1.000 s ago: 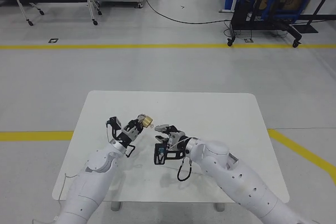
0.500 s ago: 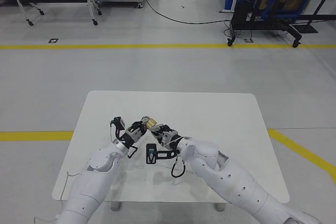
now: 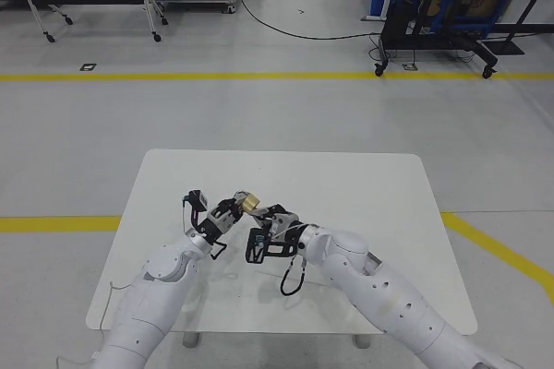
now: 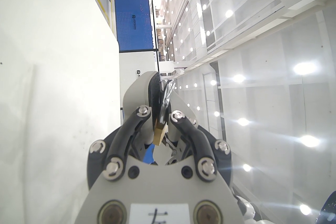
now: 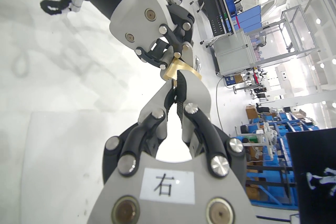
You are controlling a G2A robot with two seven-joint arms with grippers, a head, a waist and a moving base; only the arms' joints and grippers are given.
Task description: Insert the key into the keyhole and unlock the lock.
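Observation:
My left gripper (image 3: 233, 208) hangs over the middle of the white table (image 3: 369, 184), shut on a brass padlock (image 3: 246, 199). In the left wrist view the brass body (image 4: 159, 133) and steel shackle (image 4: 166, 97) sit between the fingers of the left gripper (image 4: 160, 93). My right gripper (image 3: 262, 215) is shut and meets the padlock from the right. In the right wrist view the tips of the right gripper (image 5: 176, 83) press against the padlock's (image 5: 183, 69) brass underside, held by the left gripper (image 5: 172, 57). The key is pinched between the right pads and mostly hidden.
The table's near edge (image 3: 286, 330) runs below both arms. Yellow floor tape (image 3: 46, 223) lies to either side, and a black equipment stand (image 3: 434, 37) is far behind the table.
My right gripper has moved slightly left from beside the lock until its tips touch the padlock. The left gripper shifted slightly right with the padlock.

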